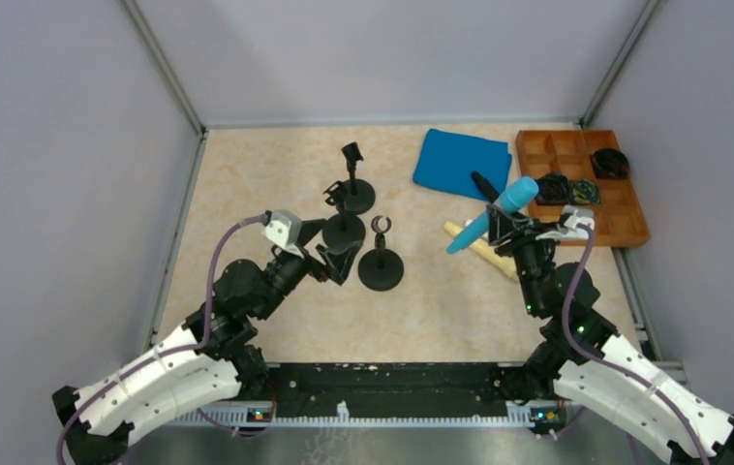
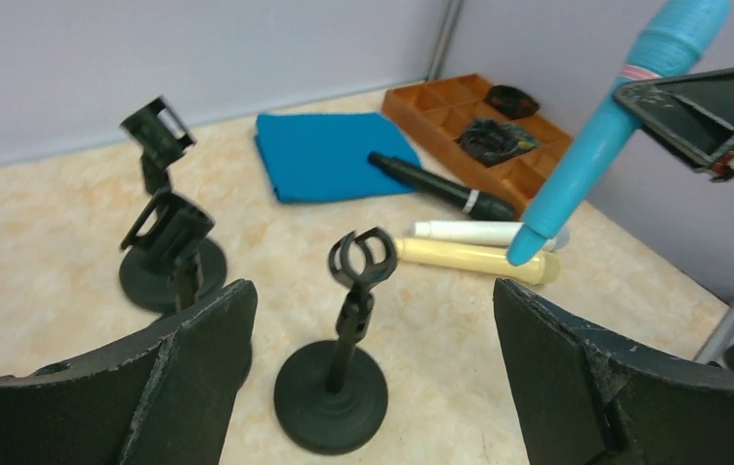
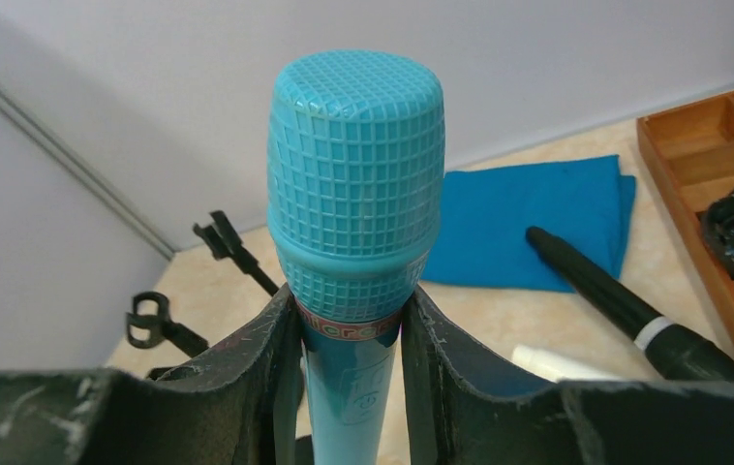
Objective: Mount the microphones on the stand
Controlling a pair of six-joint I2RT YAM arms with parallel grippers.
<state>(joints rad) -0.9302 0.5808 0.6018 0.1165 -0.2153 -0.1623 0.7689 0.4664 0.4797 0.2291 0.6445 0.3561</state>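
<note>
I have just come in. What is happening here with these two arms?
The right pincer is shut on the light blue microphone, holding it tilted above the table. The left pincer is open and empty, near the black stands. The black microphone, the white microphone and the cream microphone lie on the table near the blue cloth. No stand carries a microphone yet.
</note>
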